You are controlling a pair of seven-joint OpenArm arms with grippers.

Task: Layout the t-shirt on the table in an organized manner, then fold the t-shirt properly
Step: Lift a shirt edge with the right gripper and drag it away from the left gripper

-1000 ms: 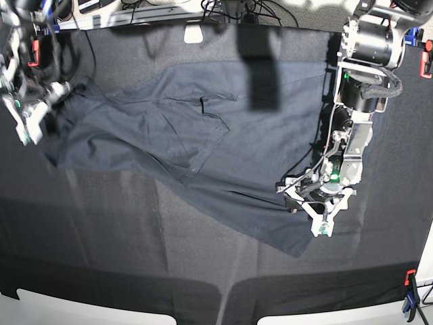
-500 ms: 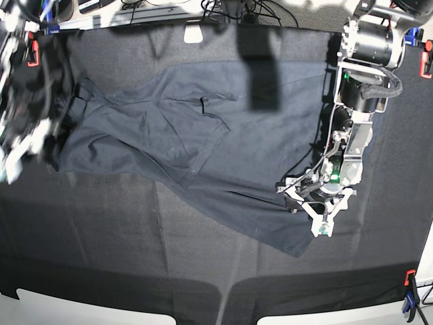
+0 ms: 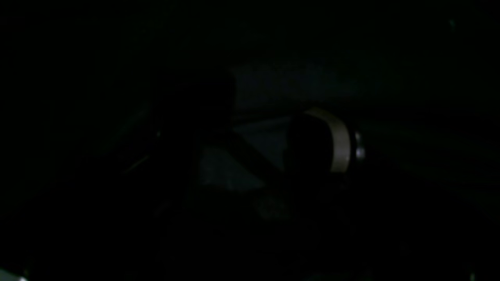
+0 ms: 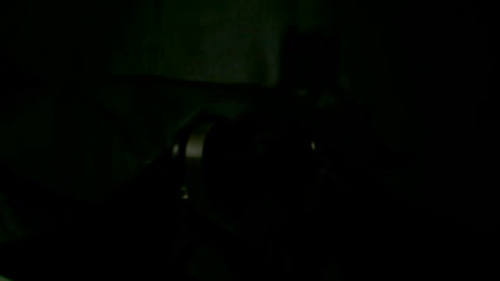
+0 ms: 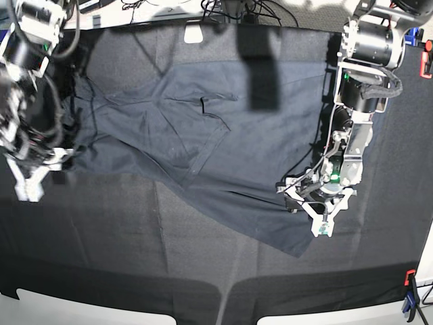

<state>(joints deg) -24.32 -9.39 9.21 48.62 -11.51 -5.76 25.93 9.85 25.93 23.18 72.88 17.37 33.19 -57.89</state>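
The dark navy-grey t-shirt point(image 5: 203, 135) lies spread and creased across the black table cloth point(image 5: 135, 244), with one corner reaching down to the right. My left gripper point(image 5: 322, 227) rests on the shirt's right edge. In the dark left wrist view its fingers point(image 3: 338, 142) stand apart with fabric point(image 3: 238, 164) between them. My right gripper point(image 5: 30, 181) is just off the shirt's left edge, high over the cloth, and looks open and empty. The right wrist view is almost black and shows only a pale finger pad point(image 4: 194, 146).
The left arm's big joints point(image 5: 365, 47) stand over the table's back right. Cables and a white block point(image 5: 193, 34) lie along the back edge. A blue and orange clamp point(image 5: 410, 298) holds the front right corner, and white table edge point(image 5: 81, 308) shows at the front.
My right gripper has swung from the shirt's upper left sleeve toward the front, still high above the cloth beside its left edge, and the sleeve lies loose now. The left arm has not moved.
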